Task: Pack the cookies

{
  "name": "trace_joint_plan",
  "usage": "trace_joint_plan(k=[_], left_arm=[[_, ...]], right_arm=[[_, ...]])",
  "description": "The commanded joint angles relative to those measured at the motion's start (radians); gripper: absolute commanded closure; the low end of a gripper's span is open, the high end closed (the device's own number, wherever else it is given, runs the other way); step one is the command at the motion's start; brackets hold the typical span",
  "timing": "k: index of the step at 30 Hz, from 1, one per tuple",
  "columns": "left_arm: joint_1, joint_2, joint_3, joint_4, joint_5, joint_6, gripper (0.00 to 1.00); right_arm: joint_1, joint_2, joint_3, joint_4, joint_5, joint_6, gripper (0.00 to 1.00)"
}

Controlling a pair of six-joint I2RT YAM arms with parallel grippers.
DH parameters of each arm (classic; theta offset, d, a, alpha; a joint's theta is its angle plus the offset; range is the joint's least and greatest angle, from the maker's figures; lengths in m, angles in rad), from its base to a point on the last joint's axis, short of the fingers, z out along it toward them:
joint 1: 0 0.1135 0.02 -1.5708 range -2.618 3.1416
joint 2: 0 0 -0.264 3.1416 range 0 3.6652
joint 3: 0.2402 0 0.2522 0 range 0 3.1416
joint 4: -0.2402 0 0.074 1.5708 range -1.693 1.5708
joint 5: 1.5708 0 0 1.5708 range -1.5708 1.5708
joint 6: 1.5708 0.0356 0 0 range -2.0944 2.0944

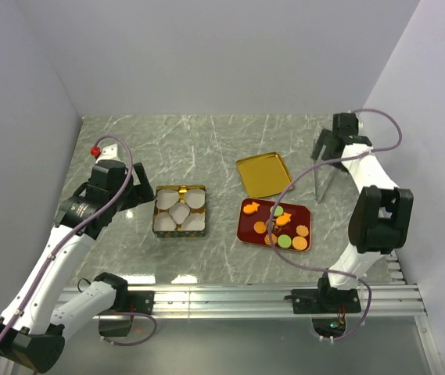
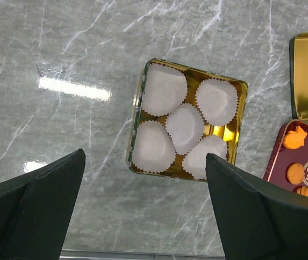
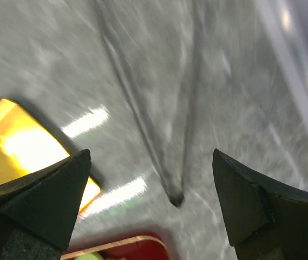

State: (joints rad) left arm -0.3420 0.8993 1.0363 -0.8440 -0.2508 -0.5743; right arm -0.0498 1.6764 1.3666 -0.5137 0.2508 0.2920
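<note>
The cookies, orange, green and brown, lie on a dark red tray right of centre. Some show at the right edge of the left wrist view. A gold tin holding several white paper cups stands left of the tray, with no cookies in it. My left gripper is open and empty, just left of the tin, which lies ahead of its jaws. My right gripper is open and empty at the far right, above thin metal tongs. That view is blurred.
The tin's gold lid lies upside down behind the red tray and shows in the right wrist view. A small red object sits at the far left. Walls close in on three sides. A metal rail runs along the near edge.
</note>
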Motion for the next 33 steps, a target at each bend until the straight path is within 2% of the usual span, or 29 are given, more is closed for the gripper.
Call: trace_joint_plan(k=[1,10,17,28,33], left_arm=[[-0.003,-0.020,-0.016,0.046,0.024,0.027,0.01],[-0.008,-0.023,-0.027,0.048,0.044,0.027,0.01],[-0.011,-0.019,-0.021,0.042,0.031,0.030,0.01],[-0.011,-0.013,-0.031,0.028,0.013,0.007,0.01],[-0.011,0.001,-0.035,0.037,0.028,-0.012,0.01]], right_arm=[[-0.070,0.046,0.014,-0.252,-0.182,0.062,0.00],[-0.111,0.138,-0.037,-0.212,-0.309,0.052,0.00],[-0.114,0.206,-0.006,-0.209,-0.283,0.021,0.00],[-0.120,0.388,0.201,-0.279,-0.219,-0.030,0.01],[-0.119,0.459,0.310,-0.322,-0.185,-0.050,0.07]])
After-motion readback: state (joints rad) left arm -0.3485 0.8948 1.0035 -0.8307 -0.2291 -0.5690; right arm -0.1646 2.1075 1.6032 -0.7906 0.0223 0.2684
